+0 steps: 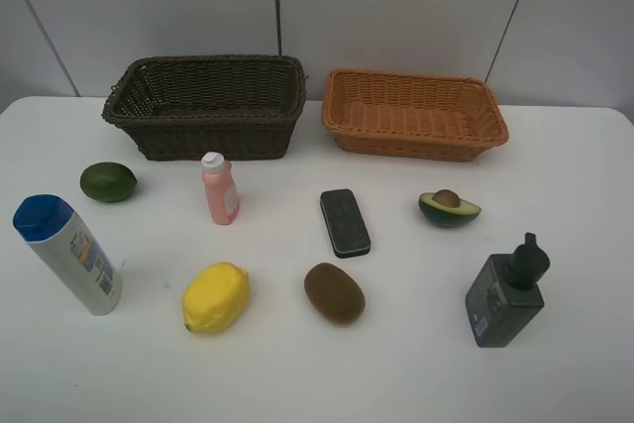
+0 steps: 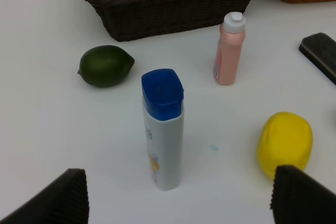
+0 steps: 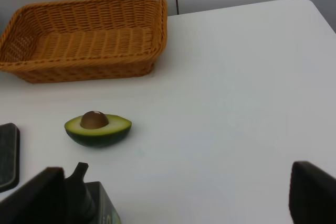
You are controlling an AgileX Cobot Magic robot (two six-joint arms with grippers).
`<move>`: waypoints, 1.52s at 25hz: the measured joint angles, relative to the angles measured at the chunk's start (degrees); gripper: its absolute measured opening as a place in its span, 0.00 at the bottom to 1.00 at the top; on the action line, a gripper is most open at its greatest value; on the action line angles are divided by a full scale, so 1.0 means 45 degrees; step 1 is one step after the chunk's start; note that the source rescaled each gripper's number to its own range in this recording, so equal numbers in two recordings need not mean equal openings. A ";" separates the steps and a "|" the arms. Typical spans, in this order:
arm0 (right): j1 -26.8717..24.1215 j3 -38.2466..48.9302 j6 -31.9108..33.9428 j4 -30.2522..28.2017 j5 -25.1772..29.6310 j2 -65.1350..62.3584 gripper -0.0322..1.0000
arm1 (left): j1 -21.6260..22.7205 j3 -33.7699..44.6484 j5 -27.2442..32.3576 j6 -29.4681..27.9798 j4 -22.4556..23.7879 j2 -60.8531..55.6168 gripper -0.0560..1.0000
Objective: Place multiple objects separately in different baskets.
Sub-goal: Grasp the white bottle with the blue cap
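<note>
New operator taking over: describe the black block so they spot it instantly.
Start at the orange-tan basket. In front of its left end, between the pink bottle and halved avocado, lies the black block: the only flat, dark, rectangular item.

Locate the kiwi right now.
In the exterior high view the brown kiwi lies on the white table near the front, about centre. The yellow lemon is on its left-arm side and the flat black block is just behind it.
</note>
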 joint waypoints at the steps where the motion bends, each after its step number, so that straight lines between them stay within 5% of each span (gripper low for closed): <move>1: 0.0000 0.0000 0.0000 0.0000 0.0000 0.0000 1.00 | 0.0000 0.0000 0.0000 0.0000 0.0000 0.0000 0.87; 16: 0.0000 0.0000 0.0000 0.0000 0.0000 0.0000 1.00 | 0.0000 0.0000 -0.0023 -0.0781 0.0245 0.0330 0.87; 38: 0.0000 0.0000 0.0000 0.0000 0.0000 0.0000 1.00 | 0.0000 -0.3765 -0.1087 -0.1053 -0.0215 1.7634 0.87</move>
